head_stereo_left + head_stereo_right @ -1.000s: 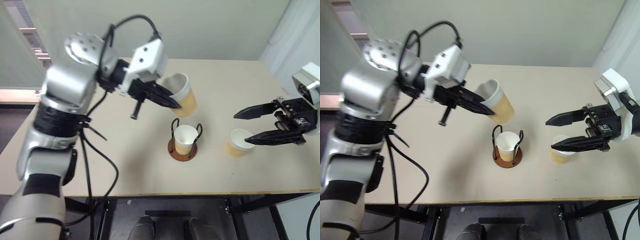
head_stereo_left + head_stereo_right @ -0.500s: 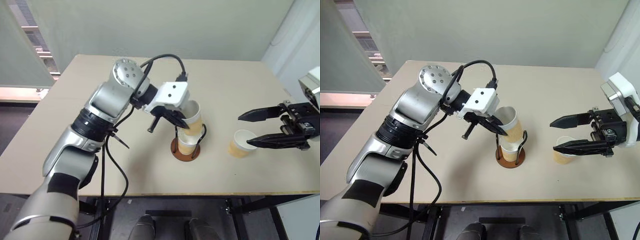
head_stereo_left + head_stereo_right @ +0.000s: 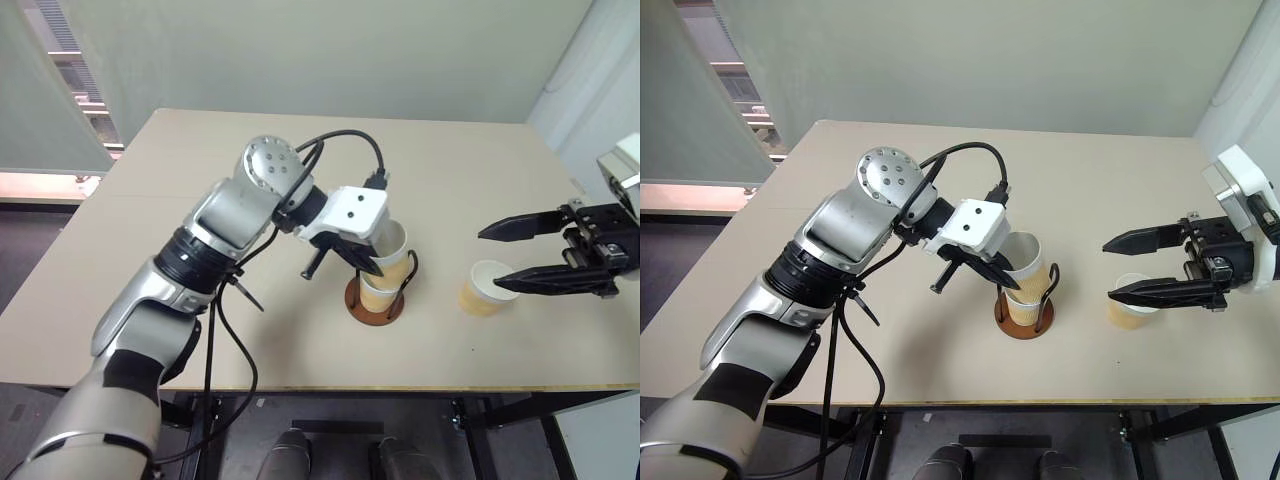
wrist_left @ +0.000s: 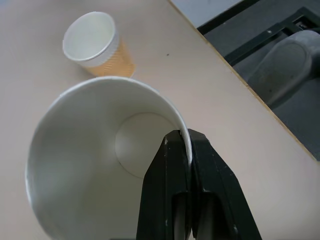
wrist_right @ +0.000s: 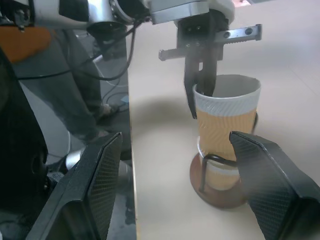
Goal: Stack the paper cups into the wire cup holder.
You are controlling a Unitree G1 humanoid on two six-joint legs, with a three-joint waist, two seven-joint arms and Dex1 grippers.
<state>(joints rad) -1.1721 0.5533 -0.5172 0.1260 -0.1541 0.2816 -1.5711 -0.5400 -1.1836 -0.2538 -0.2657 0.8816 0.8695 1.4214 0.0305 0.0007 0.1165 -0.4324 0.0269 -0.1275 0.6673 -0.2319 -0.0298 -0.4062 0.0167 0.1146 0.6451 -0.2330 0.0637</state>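
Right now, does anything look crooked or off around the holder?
The cup pinched at its rim by the left gripper sits only partway into the cup already in the wire cup holder, leaning slightly rather than nested flush. The third cup stands upright; nothing spilled.

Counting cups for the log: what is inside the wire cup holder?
Two nested paper cups: the lower cup, and the upper cup, pinched at its rim by the left gripper. The lower cup's inside is covered.

A pale beige surface (image 3: 200,170) stood against a plain greenish wall (image 3: 330,50). Dark floor (image 3: 30,270) lay beside it, and slatted blinds (image 3: 65,40) showed at far left.
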